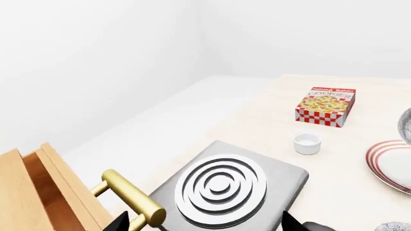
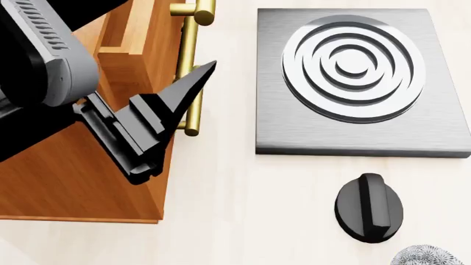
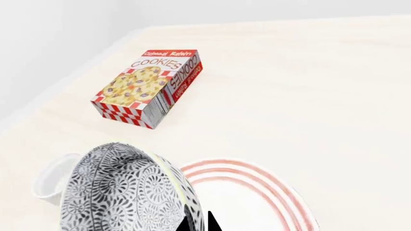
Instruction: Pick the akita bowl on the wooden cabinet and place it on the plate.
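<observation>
Right wrist view first: my right pincer (image 3: 198, 222) has its dark fingertips pressed together on the rim of the akita bowl (image 3: 128, 190), which is tipped on its side so the dense blue-grey floral pattern on its outer wall faces the camera. The bowl hangs just over the edge of the plate (image 3: 257, 192) with the red-orange rings (whether the two touch, I cannot tell). A small white cup (image 3: 55, 180) peeks out from behind the bowl, and a cookie box (image 3: 149, 87) lies flat further off, toward the far corner of the pale counter (image 3: 308, 86).

Over on the head view, my left pincer (image 2: 193, 77) points at the brass handle (image 2: 189, 66) on the front of the wooden cabinet (image 2: 66, 182); its black fingers (image 2: 169, 99) are wide apart. Just beside the cabinet the grey square stove (image 2: 294, 121) lies on the counter, and its black knob (image 2: 369, 207) sits near the counter's front edge. A sliver of patterned bowl (image 2: 434, 256) shows at the frame's corner.
</observation>
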You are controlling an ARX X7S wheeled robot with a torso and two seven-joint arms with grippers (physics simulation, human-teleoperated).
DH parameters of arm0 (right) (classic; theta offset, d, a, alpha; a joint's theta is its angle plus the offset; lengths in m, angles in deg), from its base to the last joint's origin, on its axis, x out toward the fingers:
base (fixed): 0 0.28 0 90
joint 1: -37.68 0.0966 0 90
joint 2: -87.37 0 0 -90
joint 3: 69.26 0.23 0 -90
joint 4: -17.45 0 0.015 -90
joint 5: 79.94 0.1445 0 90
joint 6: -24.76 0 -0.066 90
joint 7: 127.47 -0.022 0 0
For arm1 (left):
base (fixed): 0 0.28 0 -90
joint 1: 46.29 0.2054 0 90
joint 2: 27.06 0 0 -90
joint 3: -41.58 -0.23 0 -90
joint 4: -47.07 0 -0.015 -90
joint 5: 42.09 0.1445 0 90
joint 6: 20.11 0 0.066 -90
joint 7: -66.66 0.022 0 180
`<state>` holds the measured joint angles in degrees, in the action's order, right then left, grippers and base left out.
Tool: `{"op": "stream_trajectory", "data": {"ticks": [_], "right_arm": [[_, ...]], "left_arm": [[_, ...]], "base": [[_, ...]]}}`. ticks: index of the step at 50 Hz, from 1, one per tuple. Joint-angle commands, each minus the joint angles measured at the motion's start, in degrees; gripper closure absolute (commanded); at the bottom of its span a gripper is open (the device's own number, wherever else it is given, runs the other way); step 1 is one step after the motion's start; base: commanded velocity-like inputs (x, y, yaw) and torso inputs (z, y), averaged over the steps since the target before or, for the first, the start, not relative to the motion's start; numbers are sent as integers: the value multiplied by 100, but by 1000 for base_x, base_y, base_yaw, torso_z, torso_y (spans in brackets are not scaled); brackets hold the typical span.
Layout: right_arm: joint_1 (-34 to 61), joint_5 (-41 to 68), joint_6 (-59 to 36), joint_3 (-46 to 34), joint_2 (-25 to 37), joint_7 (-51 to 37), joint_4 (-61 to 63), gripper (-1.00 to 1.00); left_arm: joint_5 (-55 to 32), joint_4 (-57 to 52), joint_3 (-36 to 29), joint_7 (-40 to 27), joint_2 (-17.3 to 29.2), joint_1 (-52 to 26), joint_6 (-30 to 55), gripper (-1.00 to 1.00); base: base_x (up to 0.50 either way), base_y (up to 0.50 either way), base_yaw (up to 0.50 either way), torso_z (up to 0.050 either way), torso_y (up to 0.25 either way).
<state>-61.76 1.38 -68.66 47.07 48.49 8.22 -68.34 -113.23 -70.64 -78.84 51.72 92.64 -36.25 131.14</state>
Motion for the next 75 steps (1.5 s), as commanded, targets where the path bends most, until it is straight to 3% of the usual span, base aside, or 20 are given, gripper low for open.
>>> {"op": "stream_trajectory", "data": {"ticks": [1,26,75], "right_arm": [[41,-102,6,43,-35,55,-61,100],[414,-200,-50,-206,-7,105,-339,100],[682,-295,-180,-515,-148,337,-767,100]], "left_arm": [[-510,-246,126,-357,-80,-272,202,-100],[-869,-335,210,-549,-72,-368,195,-100],[-622,-286,36,-404,19,-149,-4,-100]], "base": [[0,0,0,0,0],[0,0,0,0,0],[0,0,0,0,0]]}}
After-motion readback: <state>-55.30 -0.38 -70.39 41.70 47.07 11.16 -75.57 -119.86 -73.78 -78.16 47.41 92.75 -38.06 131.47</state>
